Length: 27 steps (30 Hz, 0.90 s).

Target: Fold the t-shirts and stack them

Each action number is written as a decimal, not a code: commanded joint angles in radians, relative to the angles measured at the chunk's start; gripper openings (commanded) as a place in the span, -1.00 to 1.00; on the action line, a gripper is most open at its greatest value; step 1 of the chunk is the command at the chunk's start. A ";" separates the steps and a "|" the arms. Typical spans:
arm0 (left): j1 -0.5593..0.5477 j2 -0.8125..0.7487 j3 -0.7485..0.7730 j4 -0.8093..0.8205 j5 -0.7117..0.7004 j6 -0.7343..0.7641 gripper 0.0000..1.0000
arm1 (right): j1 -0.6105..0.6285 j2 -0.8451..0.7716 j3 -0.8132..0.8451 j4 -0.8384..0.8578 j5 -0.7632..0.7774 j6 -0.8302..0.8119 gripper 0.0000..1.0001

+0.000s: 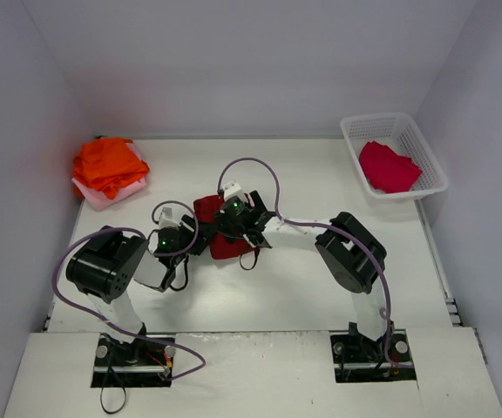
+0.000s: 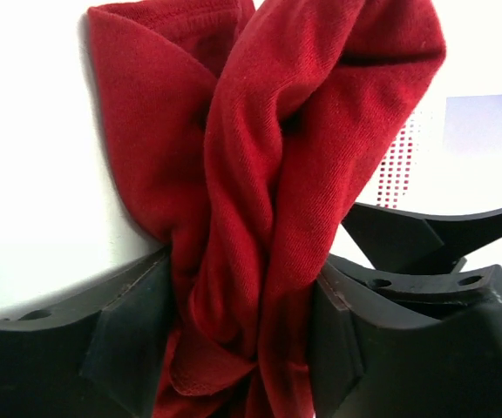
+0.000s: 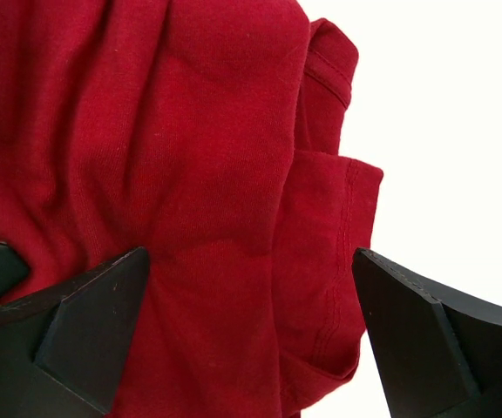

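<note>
Low in the centre of the top view, the left gripper (image 2: 242, 344) pinches a twisted bunch of the dark red t-shirt (image 2: 268, 174), with cloth pressed against both pads. Just to the right of it in that frame, the right gripper (image 3: 251, 335) stands wide and holds nothing. One of its fingers is over the shirt, the other over bare table (image 3: 460, 131) past the hemmed edge.

To fold well, the shirt probably needs spreading first. The right gripper should take a single layer at the hem, apart from the left's grip, and then both should draw outward, low over the table.

At the upper left, orange t-shirts (image 1: 107, 161) lie on a pale pink t-shirt (image 1: 103, 198). At the upper right, a crimson t-shirt (image 1: 389, 167) sits in the white basket (image 1: 356, 131).
</note>
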 commanded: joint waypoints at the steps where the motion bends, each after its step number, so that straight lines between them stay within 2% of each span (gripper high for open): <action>1: -0.040 0.020 -0.005 -0.259 -0.007 0.063 0.00 | -0.007 0.003 -0.001 -0.027 0.016 -0.011 1.00; 9: -0.071 0.022 0.020 -0.279 -0.043 0.069 -0.25 | -0.015 -0.008 -0.015 -0.025 0.018 -0.011 1.00; 19: -0.096 -0.010 0.032 -0.319 -0.084 0.083 -0.97 | -0.026 -0.037 -0.046 -0.020 0.019 -0.007 1.00; 24: -0.096 -0.115 0.041 -0.443 -0.124 0.123 -1.00 | -0.027 -0.048 -0.047 -0.022 0.021 -0.010 1.00; 27: -0.096 -0.205 0.049 -0.578 -0.162 0.157 -1.00 | -0.029 -0.057 -0.049 -0.022 0.025 -0.013 1.00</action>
